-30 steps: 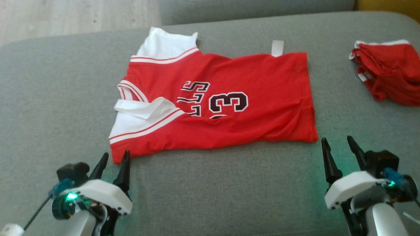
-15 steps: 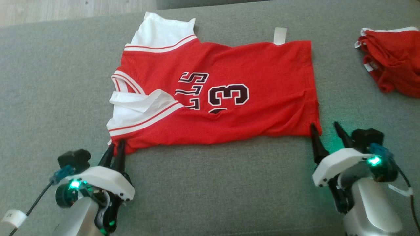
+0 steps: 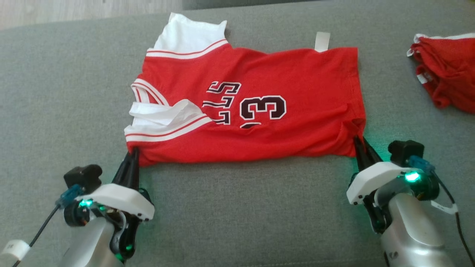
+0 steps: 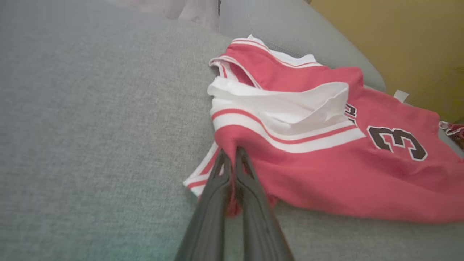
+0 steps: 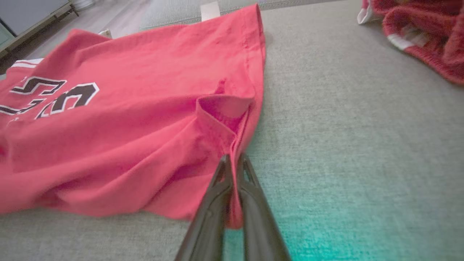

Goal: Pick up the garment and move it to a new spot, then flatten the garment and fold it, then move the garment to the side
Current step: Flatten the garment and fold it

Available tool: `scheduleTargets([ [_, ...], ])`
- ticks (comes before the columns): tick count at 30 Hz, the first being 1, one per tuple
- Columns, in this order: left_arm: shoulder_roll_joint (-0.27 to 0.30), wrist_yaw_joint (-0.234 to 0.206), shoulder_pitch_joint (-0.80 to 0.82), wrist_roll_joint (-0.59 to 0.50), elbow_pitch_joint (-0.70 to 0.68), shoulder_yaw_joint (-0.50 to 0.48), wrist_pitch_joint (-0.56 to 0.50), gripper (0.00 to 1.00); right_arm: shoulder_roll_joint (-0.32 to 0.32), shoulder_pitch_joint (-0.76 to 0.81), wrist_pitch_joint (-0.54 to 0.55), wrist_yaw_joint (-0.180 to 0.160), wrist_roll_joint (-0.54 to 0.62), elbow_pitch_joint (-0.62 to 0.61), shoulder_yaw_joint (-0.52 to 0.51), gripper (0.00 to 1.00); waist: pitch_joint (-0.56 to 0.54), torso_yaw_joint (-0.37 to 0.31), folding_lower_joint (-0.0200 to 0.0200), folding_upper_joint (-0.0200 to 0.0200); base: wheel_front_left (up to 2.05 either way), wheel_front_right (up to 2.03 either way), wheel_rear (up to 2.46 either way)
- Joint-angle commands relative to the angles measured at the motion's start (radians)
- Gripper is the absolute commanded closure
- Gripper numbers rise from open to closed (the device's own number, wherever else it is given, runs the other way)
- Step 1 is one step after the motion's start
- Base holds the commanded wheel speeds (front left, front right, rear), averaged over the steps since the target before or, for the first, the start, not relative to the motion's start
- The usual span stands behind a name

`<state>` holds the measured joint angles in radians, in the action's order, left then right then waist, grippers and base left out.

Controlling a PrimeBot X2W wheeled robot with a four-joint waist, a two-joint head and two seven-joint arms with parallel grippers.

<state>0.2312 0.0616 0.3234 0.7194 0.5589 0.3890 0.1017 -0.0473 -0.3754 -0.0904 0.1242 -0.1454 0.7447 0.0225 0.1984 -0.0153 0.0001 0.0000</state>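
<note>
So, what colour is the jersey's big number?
The number on the jersey is black with a white outline; the head view shows it best.

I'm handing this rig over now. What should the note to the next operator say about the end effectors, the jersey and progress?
Left end effector: shut on the jersey, near left corner.
Right end effector: shut on its near right hem corner.
Jersey: on the grey cushion, near side folded over its front; another red garment is bunched far right.
Done: both corners gripped.
To do: fold, move aside.

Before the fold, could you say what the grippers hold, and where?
The red jersey: left gripper at its near shoulder corner, right gripper at its near hem corner.
</note>
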Motion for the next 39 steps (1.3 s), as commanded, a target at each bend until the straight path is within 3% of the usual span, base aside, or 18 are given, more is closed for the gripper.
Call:
scheduleTargets([
  [1, 0.026, -0.003, 0.029, -0.008, -0.038, -0.035, 0.018, 1.00, -0.003, -0.006, -0.020, 0.007, 0.009, -0.029, 0.013, 1.00, -0.013, 0.000, -0.0001, 0.0000, 0.00, 0.00, 0.00],
  [7, 0.042, -0.027, -0.023, -0.012, -0.129, -0.041, 0.038, 1.00, -0.003, 0.055, -0.032, 0.007, 0.055, -0.135, -0.059, 1.00, -0.066, 0.009, -0.0001, 0.0000, 0.00, 0.00, 0.00],
  [13, 0.063, -0.071, -0.151, -0.015, -0.278, -0.034, 0.030, 1.00, -0.003, 0.189, 0.029, 0.007, 0.072, -0.279, -0.126, 1.00, -0.100, 0.022, -0.0001, 0.0000, 0.00, 0.00, 0.00],
  [24, 0.068, -0.166, -0.381, -0.019, -0.466, -0.001, 0.001, 1.00, -0.003, 0.387, 0.114, 0.007, 0.035, -0.437, -0.151, 1.00, -0.113, 0.026, -0.0001, 0.0000, 0.00, 0.00, 0.00],
  [26, 0.068, -0.175, -0.400, -0.019, -0.479, 0.006, -0.005, 1.00, -0.003, 0.400, 0.115, 0.007, 0.041, -0.447, -0.160, 0.29, -0.114, 0.020, -0.0001, 0.0000, 0.00, 0.00, 0.00],
  [27, 0.068, -0.175, -0.400, -0.019, -0.479, 0.006, -0.005, 1.00, -0.003, 0.400, 0.115, 0.007, 0.041, -0.447, -0.160, 0.29, -0.114, 0.020, -0.0001, 0.0000, 0.00, 0.00, 0.00],
  [28, 0.066, -0.177, -0.409, -0.018, -0.485, 0.010, -0.009, 0.79, -0.003, 0.404, 0.116, 0.007, 0.046, -0.452, -0.164, 0.00, -0.115, 0.016, -0.0001, 0.0000, 0.00, 0.00, 0.00],
  [29, 0.066, -0.178, -0.416, -0.016, -0.492, 0.014, -0.014, 0.68, -0.003, 0.408, 0.117, 0.007, 0.052, -0.455, -0.167, 0.00, -0.115, 0.012, -0.0001, 0.0000, 0.00, 0.00, 0.00],
  [30, 0.067, -0.180, -0.421, -0.015, -0.499, 0.016, -0.018, 0.07, -0.003, 0.410, 0.116, 0.007, 0.054, -0.458, -0.173, 0.00, -0.116, 0.008, -0.0001, 0.0000, 0.00, 0.00, 0.00],
  [31, 0.069, -0.182, -0.425, -0.015, -0.506, 0.017, -0.020, 0.00, -0.003, 0.412, 0.115, 0.007, 0.056, -0.460, -0.175, 0.00, -0.116, 0.005, -0.0001, 0.0000, 0.00, 0.00, 0.00],
  [39, 0.139, -0.186, -0.361, -0.043, -0.579, -0.007, -0.054, 0.00, -0.003, 0.424, 0.112, 0.007, 0.055, -0.543, -0.201, 0.00, -0.115, -0.014, -0.0001, 0.0000, 0.00, 0.00, 0.00],
])
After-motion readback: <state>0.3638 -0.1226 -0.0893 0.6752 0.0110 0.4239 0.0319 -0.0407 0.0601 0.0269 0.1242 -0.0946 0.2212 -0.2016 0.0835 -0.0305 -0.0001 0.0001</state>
